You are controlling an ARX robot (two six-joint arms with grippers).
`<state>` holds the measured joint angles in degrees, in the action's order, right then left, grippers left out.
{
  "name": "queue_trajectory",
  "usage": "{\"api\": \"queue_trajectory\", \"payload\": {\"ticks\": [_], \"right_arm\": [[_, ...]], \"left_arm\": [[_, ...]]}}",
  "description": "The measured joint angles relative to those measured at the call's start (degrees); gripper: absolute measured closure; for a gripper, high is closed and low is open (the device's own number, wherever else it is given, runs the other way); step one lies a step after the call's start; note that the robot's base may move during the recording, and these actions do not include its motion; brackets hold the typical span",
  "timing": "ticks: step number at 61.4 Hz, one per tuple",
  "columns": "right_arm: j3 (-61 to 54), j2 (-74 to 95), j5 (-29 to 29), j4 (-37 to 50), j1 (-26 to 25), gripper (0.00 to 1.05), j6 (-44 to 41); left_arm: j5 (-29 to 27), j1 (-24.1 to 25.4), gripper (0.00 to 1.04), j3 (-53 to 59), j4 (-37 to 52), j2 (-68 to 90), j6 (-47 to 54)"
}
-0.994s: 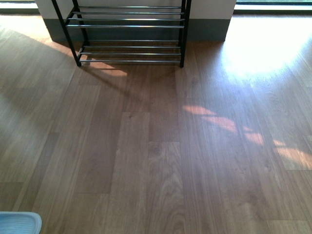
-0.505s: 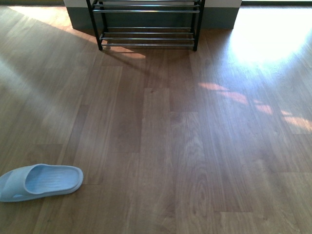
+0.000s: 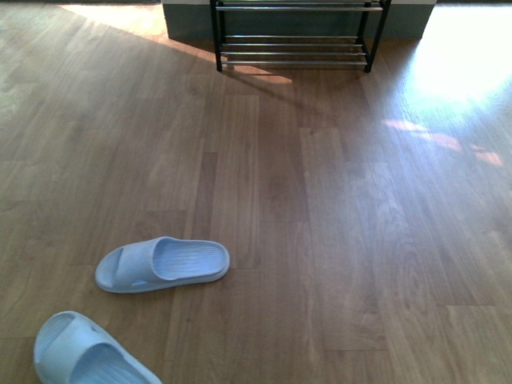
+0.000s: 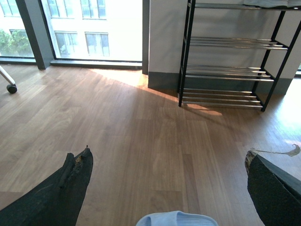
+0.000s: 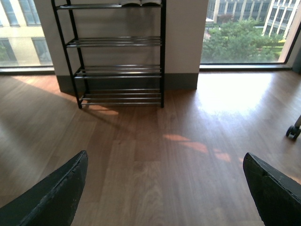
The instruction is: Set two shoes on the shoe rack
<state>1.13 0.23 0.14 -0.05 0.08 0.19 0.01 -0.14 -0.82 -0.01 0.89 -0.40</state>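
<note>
nearby, pale blue sandal [image 4: 176, 219] lies on floor, clear of wide jaws of left pincer [image 4: 168, 153]; right pincer [image 5: 164, 155] wide too.

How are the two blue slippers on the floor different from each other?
The farther slipper lies sideways across the floor, while the nearer slipper points slantwise. The farther slipper shows whole; the nearer slipper is cut off by the picture's bottom edge. The farther slipper is closer to the shoe rack. Both are pale blue with ribbed insides, sole down on the wooden floor, not touching.
</note>
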Motion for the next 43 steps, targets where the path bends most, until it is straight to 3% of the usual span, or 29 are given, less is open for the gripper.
{"api": "queue_trajectory", "payload": {"ticks": [43], "right_arm": [[0.00,0.00,-0.39,-0.02,-0.04,0.09,-0.02]], "left_arm": [[-0.17,0.00,0.09,0.00,-0.02,0.00,0.00]]}}
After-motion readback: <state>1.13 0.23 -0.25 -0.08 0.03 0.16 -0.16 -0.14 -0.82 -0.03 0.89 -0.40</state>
